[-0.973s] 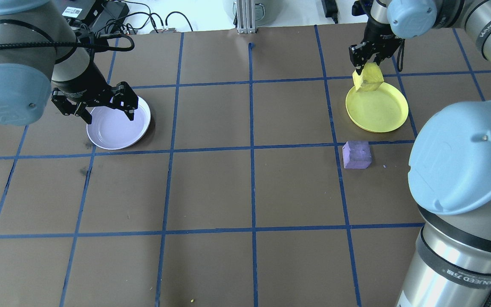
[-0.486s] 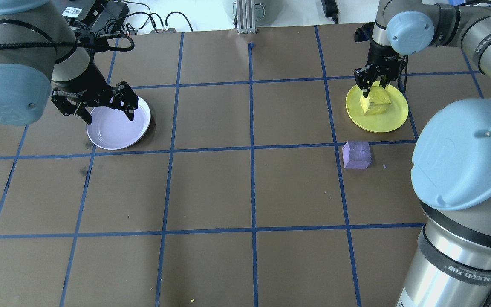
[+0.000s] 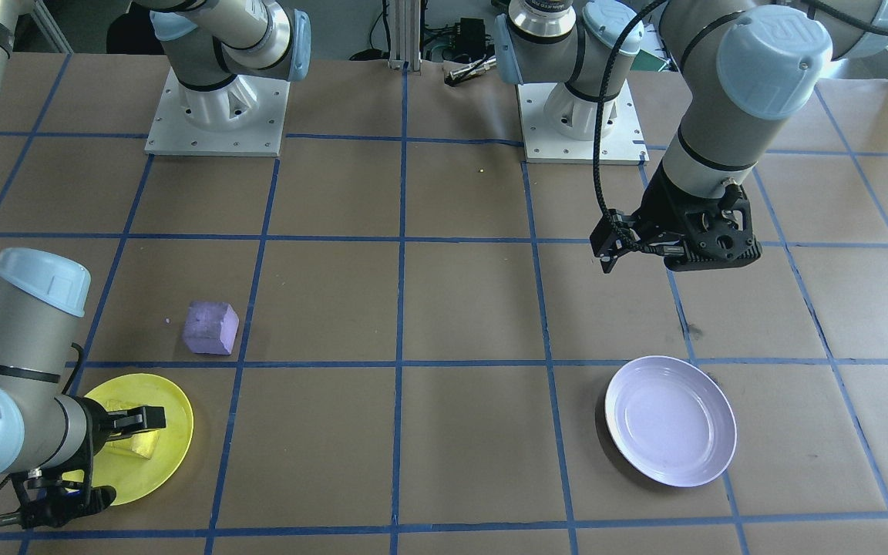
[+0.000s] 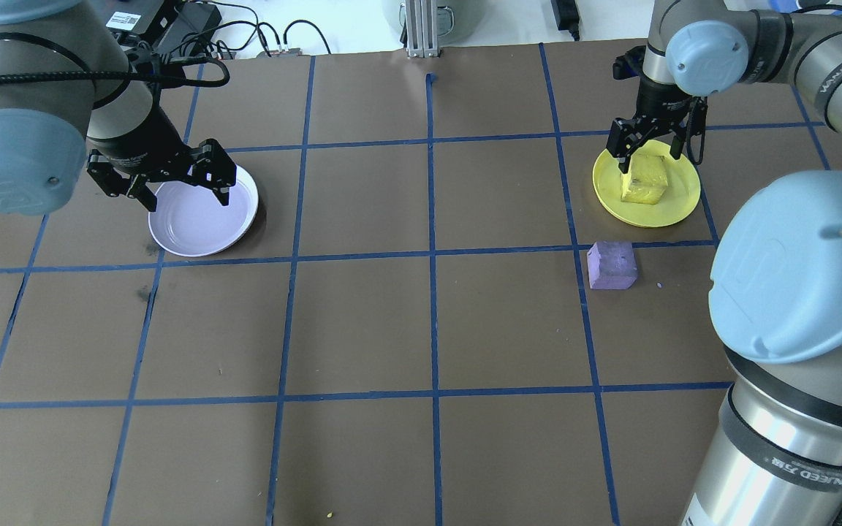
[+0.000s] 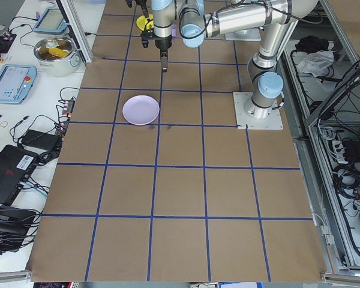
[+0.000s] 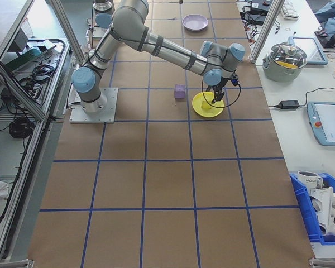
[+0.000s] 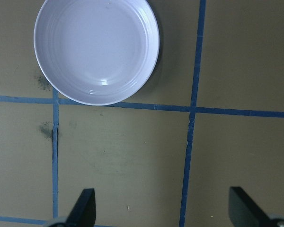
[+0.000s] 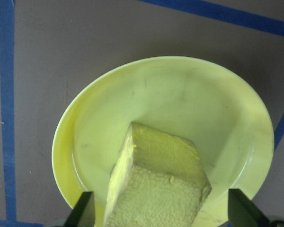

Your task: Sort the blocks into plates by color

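Observation:
The yellow block (image 4: 647, 183) lies tilted inside the yellow plate (image 4: 678, 201) at the far right. My right gripper (image 4: 647, 153) hangs just above it, open. In the right wrist view both fingers stand clear of the yellow block (image 8: 156, 189), which rests on the yellow plate (image 8: 180, 94). The purple block (image 4: 612, 265) sits on the table just in front of that plate, also seen as the purple block (image 3: 210, 327). My left gripper (image 4: 188, 201) hovers open on the near side of the empty lavender plate (image 4: 205, 226). The left wrist view shows the lavender plate (image 7: 97, 49) empty.
Brown table marked with a blue tape grid (image 4: 432, 252). Two arm base plates (image 3: 216, 123) stand at the robot's side. Cables and a metal post (image 4: 421, 29) line the far edge. A pot (image 6: 289, 58) and a tablet (image 6: 329, 123) sit on a side bench.
The right gripper came down with the yellow block over the yellow plate, then opened, leaving the block in the plate. The left arm and the purple block have not moved.

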Action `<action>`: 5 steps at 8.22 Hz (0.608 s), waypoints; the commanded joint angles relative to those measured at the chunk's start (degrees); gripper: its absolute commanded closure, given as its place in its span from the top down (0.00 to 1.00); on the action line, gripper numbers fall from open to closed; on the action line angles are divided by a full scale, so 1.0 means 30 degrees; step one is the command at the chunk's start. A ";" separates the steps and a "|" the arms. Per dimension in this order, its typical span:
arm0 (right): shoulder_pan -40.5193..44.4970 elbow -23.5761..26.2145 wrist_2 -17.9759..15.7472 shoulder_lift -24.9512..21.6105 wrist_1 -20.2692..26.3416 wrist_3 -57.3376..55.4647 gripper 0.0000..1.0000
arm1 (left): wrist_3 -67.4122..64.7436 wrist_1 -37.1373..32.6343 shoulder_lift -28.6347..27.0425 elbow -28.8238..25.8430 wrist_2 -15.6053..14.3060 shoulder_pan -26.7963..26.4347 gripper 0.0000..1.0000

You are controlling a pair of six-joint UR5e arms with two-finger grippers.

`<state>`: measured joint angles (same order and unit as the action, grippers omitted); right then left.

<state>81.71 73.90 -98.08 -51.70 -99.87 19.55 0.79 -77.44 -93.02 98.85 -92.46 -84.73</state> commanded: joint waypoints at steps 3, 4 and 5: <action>0.0068 -0.0023 0.0202 -0.0369 0.0066 -0.0072 1.00 | 0.0000 0.0062 0.0272 -0.0021 0.0000 0.0000 1.00; 0.0214 -0.0023 0.0202 -0.1243 0.0878 -0.0275 1.00 | 0.0000 0.0003 0.0506 0.0008 -0.0030 0.0000 1.00; 0.0302 0.0064 0.0231 -0.2324 0.2481 -0.1844 1.00 | 0.0000 0.0003 0.0625 0.0008 -0.0030 0.0000 1.00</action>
<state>82.05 73.83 -97.48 -53.89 -98.43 18.92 0.79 -77.32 -92.04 98.82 -92.48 -84.73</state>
